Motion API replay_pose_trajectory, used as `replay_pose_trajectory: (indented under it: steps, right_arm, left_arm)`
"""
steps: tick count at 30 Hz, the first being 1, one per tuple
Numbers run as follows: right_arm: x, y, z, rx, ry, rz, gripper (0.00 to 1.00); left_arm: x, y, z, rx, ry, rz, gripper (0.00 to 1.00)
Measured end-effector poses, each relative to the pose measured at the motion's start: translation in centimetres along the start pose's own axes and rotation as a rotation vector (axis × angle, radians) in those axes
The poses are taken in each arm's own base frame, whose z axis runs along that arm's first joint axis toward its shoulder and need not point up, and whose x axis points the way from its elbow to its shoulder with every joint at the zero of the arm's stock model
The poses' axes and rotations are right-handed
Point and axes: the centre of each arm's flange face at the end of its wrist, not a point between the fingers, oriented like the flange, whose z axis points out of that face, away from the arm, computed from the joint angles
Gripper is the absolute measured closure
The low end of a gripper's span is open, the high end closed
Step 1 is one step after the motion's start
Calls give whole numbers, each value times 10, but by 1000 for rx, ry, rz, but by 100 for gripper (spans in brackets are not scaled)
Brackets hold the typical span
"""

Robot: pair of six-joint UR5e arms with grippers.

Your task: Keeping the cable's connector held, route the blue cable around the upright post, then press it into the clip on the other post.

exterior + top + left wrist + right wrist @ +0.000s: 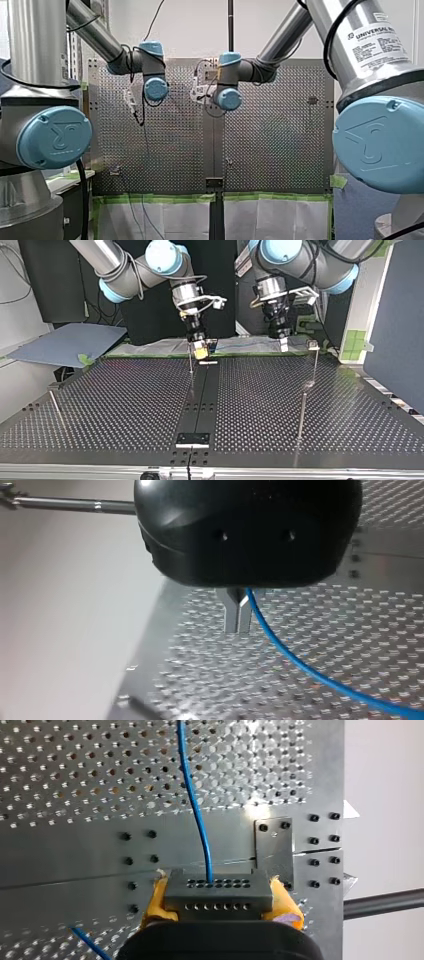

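In the right wrist view my right gripper (220,906) is shut with its yellow pads (156,905) on the grey connector (218,887). The blue cable (194,805) runs away from the connector over the perforated plate. My left gripper (237,619) has its metal fingers shut, and the blue cable (300,666) comes out between them and trails off to one side. In the top view my right gripper (201,351) hangs beside a thin upright post (191,362). My left gripper (284,344) hangs close to the post with a clip (313,345).
Other thin posts stand at the top view's near right (302,415) and far left (56,409). A black strip (202,395) runs down the table's middle. Green-taped white sheets (270,212) border the table's edge below the arms.
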Motion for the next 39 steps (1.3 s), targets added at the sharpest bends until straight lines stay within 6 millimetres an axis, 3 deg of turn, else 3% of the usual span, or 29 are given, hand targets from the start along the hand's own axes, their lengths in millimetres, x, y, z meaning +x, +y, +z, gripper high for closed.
replay_pose_trajectory:
  steps: [13,23,27,36,39]
  right_arm:
    - [45,-5,36,19,56,6,100]
    - [81,-13,55,43,83,11,100]
    - [101,-15,64,50,109,18,100]
    - [142,-18,82,68,179,52,100]
    - [148,-17,85,77,193,58,100]
  left_arm:
    - [-94,-15,27,14,-106,-60,100]
    - [-167,-7,44,39,-185,-86,100]
    - [-173,2,49,38,-175,-66,100]
    - [-143,28,83,11,-57,45,100]
    - [-151,33,94,10,-49,54,100]
